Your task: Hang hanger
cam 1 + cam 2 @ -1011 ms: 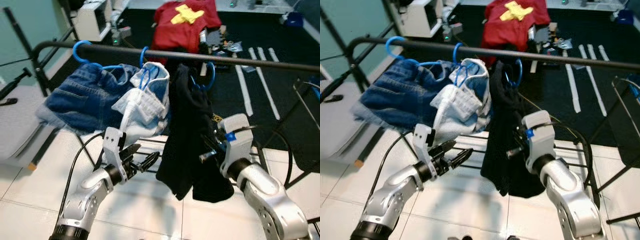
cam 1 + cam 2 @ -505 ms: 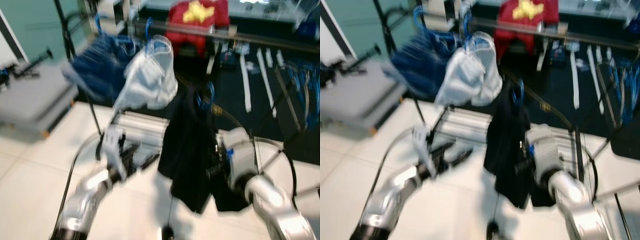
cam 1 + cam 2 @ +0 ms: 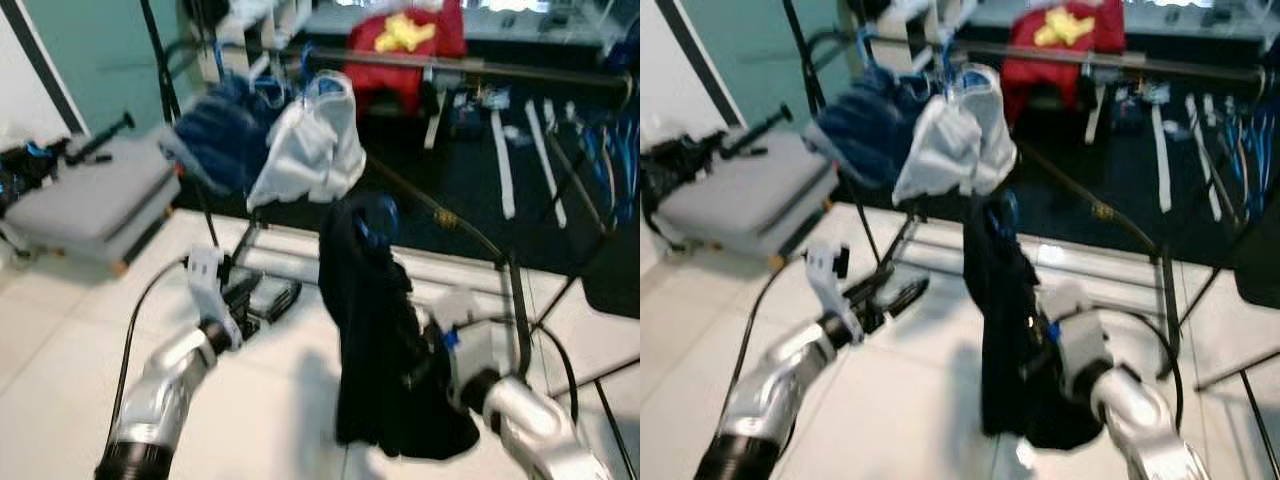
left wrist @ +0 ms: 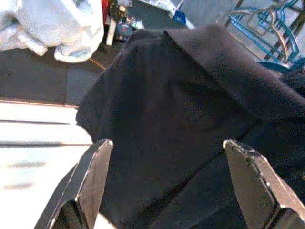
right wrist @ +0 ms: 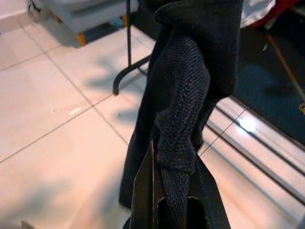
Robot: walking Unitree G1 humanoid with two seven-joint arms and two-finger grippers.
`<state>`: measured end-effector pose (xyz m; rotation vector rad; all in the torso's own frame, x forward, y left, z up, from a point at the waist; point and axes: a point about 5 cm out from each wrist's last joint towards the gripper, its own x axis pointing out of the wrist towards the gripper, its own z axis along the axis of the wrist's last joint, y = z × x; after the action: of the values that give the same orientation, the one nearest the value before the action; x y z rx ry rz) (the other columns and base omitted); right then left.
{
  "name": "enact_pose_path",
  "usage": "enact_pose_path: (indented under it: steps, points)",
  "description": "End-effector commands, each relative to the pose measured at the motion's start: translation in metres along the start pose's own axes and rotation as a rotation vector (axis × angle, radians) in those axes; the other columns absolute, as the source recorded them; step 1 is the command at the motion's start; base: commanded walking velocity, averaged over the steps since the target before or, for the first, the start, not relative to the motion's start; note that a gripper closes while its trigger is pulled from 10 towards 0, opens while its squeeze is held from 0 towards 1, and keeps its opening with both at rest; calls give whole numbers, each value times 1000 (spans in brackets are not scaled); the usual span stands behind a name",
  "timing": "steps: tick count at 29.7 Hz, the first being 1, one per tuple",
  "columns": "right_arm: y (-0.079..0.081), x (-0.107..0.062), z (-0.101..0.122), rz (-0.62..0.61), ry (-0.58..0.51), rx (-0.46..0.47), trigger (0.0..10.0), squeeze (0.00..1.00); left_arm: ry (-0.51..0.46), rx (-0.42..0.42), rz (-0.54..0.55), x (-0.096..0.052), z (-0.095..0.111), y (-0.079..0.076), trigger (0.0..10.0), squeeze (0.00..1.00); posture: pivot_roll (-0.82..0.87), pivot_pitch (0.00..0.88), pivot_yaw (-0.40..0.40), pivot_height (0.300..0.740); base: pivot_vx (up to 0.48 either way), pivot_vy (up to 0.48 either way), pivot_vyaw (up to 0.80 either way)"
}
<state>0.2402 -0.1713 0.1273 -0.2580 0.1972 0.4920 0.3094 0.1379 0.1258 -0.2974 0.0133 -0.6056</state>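
My right hand [image 5: 174, 210] is pinched shut on a fold of the black knitted garment [image 3: 385, 350], which rises from between my fingers and drapes over a blue plastic hanger [image 3: 372, 218] whose hook shows just above the cloth. A second ago that hook was just short of the black metal clothes rail [image 3: 470, 66], close above my hands, in line with the hung pieces. Now the rail lies well beyond and above my hand, and the hook hangs free in the air short of it, touching nothing I can make out. My whole view has swung and pulled back, so much of that shift is my own body moving, but the garment has come away with me. I judge the hanger is off the rail and the hanging has still to be done.

My left hand [image 3: 262, 298] is out to the side of the garment, near it but apart, fingers spread wide and holding nothing; along them I see the dark cloth straight ahead.

Farther off, a pale white-blue garment [image 3: 312, 140] and a blue denim piece [image 3: 215, 140] hang on the rail, and a red shirt [image 3: 405, 45] lies behind.
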Motion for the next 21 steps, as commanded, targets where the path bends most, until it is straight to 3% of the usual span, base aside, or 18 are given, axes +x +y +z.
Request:
enact_pose_path:
  steps: [1,8,13,16,19,20,21]
  points:
    - [5,2,7,33,-65,1,10000,0,13,2,29,-5,-3,7,10000,0,-59,125,10,740,0,0,0]
    - [8,4,12,70,-114,19,10000,0,15,6,16,-4,-4,5,10000,0,-53,122,10,740,0,0,0]
    - [11,2,32,160,-228,52,10000,0,-14,9,14,-4,-1,6,10000,0,-53,122,10,740,0,0,355]
    - [3,-10,53,262,-318,57,10000,0,-73,39,-15,-4,17,12,10000,0,-52,118,12,740,0,0,800]
    - [-11,-21,64,278,-348,31,10000,0,-124,43,-56,-5,38,16,10000,0,-53,111,11,740,0,0,800]
    - [-24,-27,71,265,-366,10,10000,0,-173,34,-109,-5,57,16,10000,0,-51,107,11,740,0,0,800]
    - [-24,-27,71,265,-366,10,10000,0,-173,34,-109,-5,57,16,10000,0,-51,107,11,740,0,0,800]
